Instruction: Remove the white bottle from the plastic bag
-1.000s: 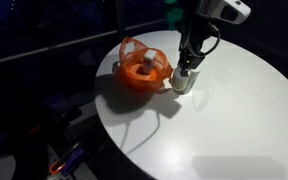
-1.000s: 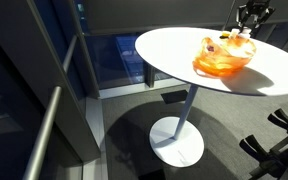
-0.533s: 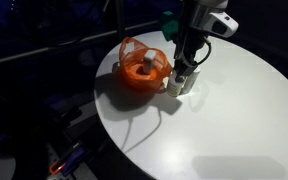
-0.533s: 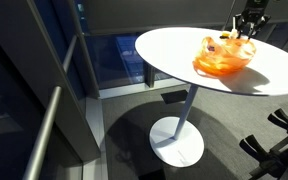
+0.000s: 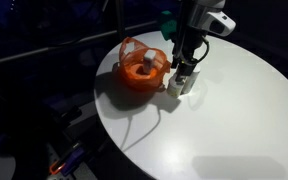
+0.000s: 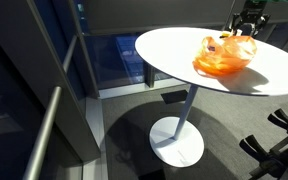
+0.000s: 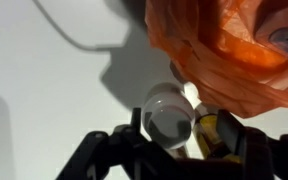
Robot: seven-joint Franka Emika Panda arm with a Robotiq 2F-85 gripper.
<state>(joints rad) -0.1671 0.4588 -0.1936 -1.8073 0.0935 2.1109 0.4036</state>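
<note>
The white bottle (image 5: 180,85) stands upright on the round white table (image 5: 234,120), just outside the orange plastic bag (image 5: 139,72). My gripper (image 5: 185,72) hangs straight over it, with its fingers down on either side. In the wrist view the bottle's round top (image 7: 169,116) sits between the dark fingers (image 7: 229,140), close to the left one. A gap with a yellowish patch separates it from the right one, so my gripper (image 7: 181,127) is open around it. The crumpled bag (image 7: 234,50) fills the upper right of that view. In an exterior view my gripper (image 6: 247,20) stands behind the bag (image 6: 222,56).
Another white, box-shaped object (image 5: 144,70) lies inside the bag. The table rests on a single pedestal (image 6: 180,135) with dark floor around it, and a metal railing (image 6: 44,135) stands off to one side. Bare tabletop stretches to the near side of the bottle.
The gripper came down and slightly towards the bag with the bottle and set it on the table. Its jaws then parted, and the bottle now stands loose between them.
</note>
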